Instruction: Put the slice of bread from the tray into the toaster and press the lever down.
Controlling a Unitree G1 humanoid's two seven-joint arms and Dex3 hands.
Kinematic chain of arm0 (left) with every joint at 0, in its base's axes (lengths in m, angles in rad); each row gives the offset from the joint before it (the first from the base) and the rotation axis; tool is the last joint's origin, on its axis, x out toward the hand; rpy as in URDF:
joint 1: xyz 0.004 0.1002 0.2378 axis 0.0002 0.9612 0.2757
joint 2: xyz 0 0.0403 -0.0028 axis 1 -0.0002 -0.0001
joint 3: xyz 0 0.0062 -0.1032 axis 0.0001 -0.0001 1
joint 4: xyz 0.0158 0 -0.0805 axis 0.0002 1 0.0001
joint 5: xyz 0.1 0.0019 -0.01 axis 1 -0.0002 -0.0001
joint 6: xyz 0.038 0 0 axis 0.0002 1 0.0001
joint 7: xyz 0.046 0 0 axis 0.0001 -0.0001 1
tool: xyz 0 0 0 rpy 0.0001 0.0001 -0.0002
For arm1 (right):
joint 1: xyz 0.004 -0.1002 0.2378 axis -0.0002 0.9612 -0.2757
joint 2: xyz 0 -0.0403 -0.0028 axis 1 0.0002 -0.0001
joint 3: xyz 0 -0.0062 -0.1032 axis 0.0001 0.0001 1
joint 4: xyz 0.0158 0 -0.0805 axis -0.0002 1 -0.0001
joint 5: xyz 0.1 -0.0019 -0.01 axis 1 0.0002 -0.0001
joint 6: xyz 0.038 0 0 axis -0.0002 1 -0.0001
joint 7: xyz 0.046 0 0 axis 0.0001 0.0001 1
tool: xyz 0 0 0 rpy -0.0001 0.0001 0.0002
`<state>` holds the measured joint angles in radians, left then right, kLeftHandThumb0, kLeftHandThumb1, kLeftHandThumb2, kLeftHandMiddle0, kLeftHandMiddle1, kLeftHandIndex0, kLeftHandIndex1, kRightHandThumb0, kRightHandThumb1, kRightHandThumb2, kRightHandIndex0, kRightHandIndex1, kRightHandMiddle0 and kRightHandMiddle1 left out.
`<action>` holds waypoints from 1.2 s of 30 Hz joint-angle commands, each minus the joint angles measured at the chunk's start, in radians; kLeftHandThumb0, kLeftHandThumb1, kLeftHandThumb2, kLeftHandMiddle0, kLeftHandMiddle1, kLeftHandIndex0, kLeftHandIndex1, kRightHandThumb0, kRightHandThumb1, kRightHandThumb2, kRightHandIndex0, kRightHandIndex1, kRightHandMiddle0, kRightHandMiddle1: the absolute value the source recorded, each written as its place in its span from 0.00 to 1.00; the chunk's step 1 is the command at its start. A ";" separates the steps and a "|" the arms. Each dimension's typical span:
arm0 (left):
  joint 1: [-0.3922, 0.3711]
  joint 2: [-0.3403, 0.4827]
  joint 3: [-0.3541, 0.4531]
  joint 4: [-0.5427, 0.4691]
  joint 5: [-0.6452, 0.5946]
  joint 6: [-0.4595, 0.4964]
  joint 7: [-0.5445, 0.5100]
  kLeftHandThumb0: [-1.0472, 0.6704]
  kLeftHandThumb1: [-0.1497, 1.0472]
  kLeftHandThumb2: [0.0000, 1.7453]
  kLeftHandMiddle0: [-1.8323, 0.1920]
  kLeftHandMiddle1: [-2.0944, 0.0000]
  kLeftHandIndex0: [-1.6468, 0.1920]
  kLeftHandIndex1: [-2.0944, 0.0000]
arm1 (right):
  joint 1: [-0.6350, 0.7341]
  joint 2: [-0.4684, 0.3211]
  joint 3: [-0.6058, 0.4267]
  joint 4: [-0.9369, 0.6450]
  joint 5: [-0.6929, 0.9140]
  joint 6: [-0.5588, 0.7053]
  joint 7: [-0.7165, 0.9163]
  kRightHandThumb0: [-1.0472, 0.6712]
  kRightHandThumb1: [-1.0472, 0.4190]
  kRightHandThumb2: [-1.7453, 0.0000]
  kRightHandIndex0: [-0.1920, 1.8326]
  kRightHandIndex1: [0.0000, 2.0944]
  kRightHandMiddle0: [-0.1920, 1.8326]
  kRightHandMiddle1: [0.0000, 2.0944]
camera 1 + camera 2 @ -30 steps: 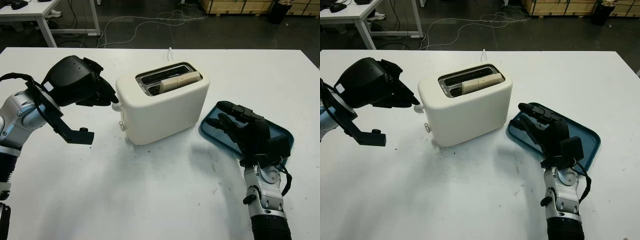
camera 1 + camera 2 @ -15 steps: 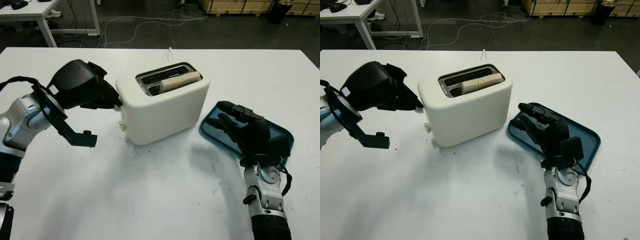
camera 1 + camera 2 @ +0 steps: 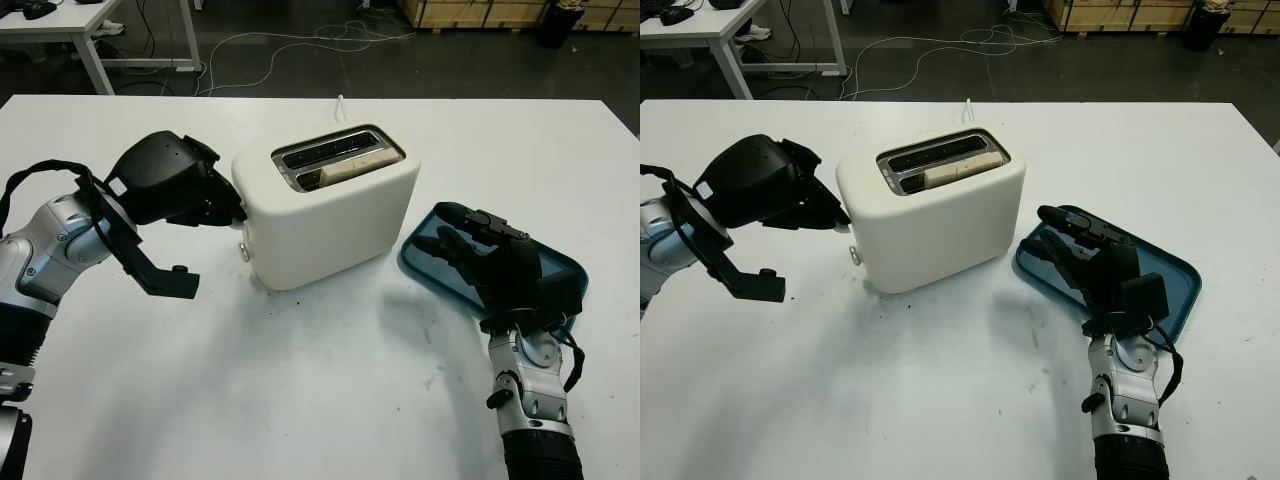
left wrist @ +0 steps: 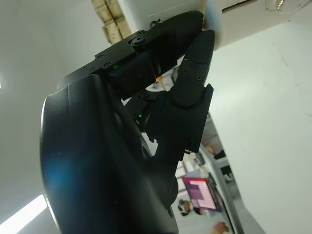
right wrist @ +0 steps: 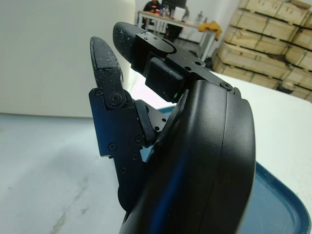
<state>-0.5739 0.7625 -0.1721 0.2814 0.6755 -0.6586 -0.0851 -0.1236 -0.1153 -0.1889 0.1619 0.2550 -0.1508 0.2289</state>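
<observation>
Bread slice point(image 3: 352, 167) in toaster point(image 3: 330, 205), left robot hand point(image 3: 200, 190) at lever

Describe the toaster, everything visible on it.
The cream-white, rounded plastic-looking toaster stands upright near the middle of the white table, turned at an angle. Its top has two dark metal-lined slots; the nearer one holds a pale slice of bread sitting low. A small round knob shows on its left end face, where the left hand touches the lever area. A white cord trails off behind. The blue tray lies beside it to the right, apart.
</observation>
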 commanded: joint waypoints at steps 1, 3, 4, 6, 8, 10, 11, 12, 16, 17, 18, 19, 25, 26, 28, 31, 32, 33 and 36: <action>-0.013 -0.004 -0.015 0.015 0.010 0.000 -0.004 0.38 0.87 0.00 0.48 0.31 0.15 0.98 | 0.007 -0.006 -0.003 -0.008 0.002 0.003 0.005 0.34 0.12 1.00 0.73 0.00 0.64 0.00; -0.014 -0.004 -0.017 0.017 0.009 0.005 -0.008 0.37 0.88 0.01 0.48 0.31 0.15 0.99 | 0.007 -0.005 -0.003 -0.009 0.003 0.004 0.004 0.34 0.12 1.00 0.73 0.00 0.64 0.00; -0.014 -0.006 -0.019 0.019 0.011 0.009 -0.009 0.37 0.88 0.01 0.48 0.31 0.15 0.99 | 0.007 -0.005 -0.003 -0.010 0.004 0.006 0.004 0.34 0.12 1.00 0.73 0.00 0.64 0.00; -0.009 -0.014 -0.024 0.026 0.010 0.018 -0.010 0.37 0.89 0.01 0.49 0.31 0.16 0.99 | 0.006 -0.006 -0.003 -0.005 0.001 0.006 0.003 0.34 0.12 1.00 0.73 0.00 0.64 0.00; 0.003 -0.035 -0.035 0.044 0.014 0.028 -0.001 0.37 0.89 0.02 0.49 0.32 0.17 0.99 | 0.006 -0.006 -0.004 0.000 0.004 0.003 0.006 0.34 0.12 1.00 0.73 0.00 0.64 0.00; 0.023 -0.071 -0.061 0.078 0.022 0.037 0.016 0.38 0.87 0.01 0.49 0.31 0.17 1.00 | 0.006 -0.007 -0.004 0.003 0.002 -0.003 0.010 0.34 0.12 1.00 0.73 0.00 0.64 0.00; 0.033 -0.092 -0.077 0.098 0.025 0.042 0.022 0.39 0.87 0.01 0.50 0.31 0.19 1.00 | 0.006 -0.008 -0.003 0.004 -0.002 -0.006 0.010 0.34 0.12 1.00 0.73 0.00 0.64 0.00; 0.044 -0.112 -0.090 0.117 0.024 0.047 0.031 0.39 0.87 0.01 0.51 0.30 0.19 1.00 | 0.006 -0.008 -0.002 0.003 -0.003 -0.006 0.009 0.34 0.12 1.00 0.73 0.00 0.64 0.00; 0.099 -0.219 -0.152 0.208 0.019 0.067 0.082 0.40 0.89 0.02 0.53 0.30 0.23 1.00 | 0.007 -0.008 -0.001 0.005 -0.012 -0.012 0.007 0.34 0.12 1.00 0.73 0.00 0.64 0.00; 0.116 -0.251 -0.173 0.233 0.025 0.080 0.095 0.40 0.89 0.02 0.53 0.31 0.24 1.00 | 0.008 -0.007 -0.001 0.004 -0.012 -0.011 0.008 0.34 0.12 1.00 0.73 0.00 0.64 0.00; 0.132 -0.282 -0.190 0.261 0.028 0.091 0.115 0.39 0.89 0.04 0.53 0.38 0.25 1.00 | 0.008 -0.006 -0.003 0.005 -0.008 -0.012 0.010 0.34 0.12 1.00 0.73 0.00 0.64 0.00; 0.142 -0.305 -0.201 0.284 0.028 0.096 0.133 0.39 0.89 0.05 0.51 0.46 0.26 1.00 | 0.008 -0.006 -0.004 0.006 -0.005 -0.011 0.012 0.34 0.12 1.00 0.73 0.00 0.64 0.00; 0.182 -0.405 -0.261 0.412 0.003 0.152 0.162 0.37 0.89 0.12 0.52 0.52 0.29 1.00 | 0.010 -0.006 -0.007 0.000 -0.002 -0.003 0.010 0.35 0.12 1.00 0.73 0.00 0.64 0.00; 0.187 -0.414 -0.270 0.422 0.001 0.161 0.164 0.37 0.89 0.13 0.52 0.52 0.28 1.00 | 0.010 -0.005 -0.007 0.000 -0.001 -0.002 0.011 0.35 0.12 1.00 0.73 0.00 0.64 0.00; 0.191 -0.420 -0.284 0.435 0.001 0.170 0.173 0.38 0.89 0.09 0.53 0.47 0.28 0.99 | 0.011 -0.005 -0.007 -0.001 0.003 0.000 0.013 0.35 0.12 1.00 0.73 0.00 0.64 0.00; 0.192 -0.411 -0.296 0.437 0.003 0.174 0.182 0.40 0.89 0.07 0.54 0.45 0.27 0.99 | 0.009 -0.005 -0.007 0.004 0.000 -0.006 0.013 0.36 0.12 1.00 0.73 0.00 0.64 0.00; 0.191 -0.407 -0.297 0.437 0.004 0.172 0.187 0.40 0.89 0.07 0.54 0.44 0.27 0.99 | 0.009 -0.004 -0.006 0.005 0.000 -0.007 0.013 0.36 0.12 1.00 0.73 0.00 0.64 0.00; 0.190 -0.402 -0.297 0.433 0.004 0.174 0.183 0.41 0.89 0.07 0.54 0.44 0.27 0.99 | 0.008 -0.003 -0.006 0.004 0.002 -0.005 0.013 0.36 0.12 1.00 0.73 0.00 0.64 0.00; 0.185 -0.385 -0.293 0.416 -0.005 0.178 0.163 0.39 0.89 0.12 0.56 0.47 0.29 1.00 | 0.004 -0.003 -0.003 0.007 -0.001 -0.005 0.014 0.35 0.12 1.00 0.74 0.00 0.64 0.00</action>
<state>-0.4881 0.5112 -0.2545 0.6160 0.5524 -0.5338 0.2183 -0.1171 -0.1158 -0.1893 0.1623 0.2504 -0.1512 0.2383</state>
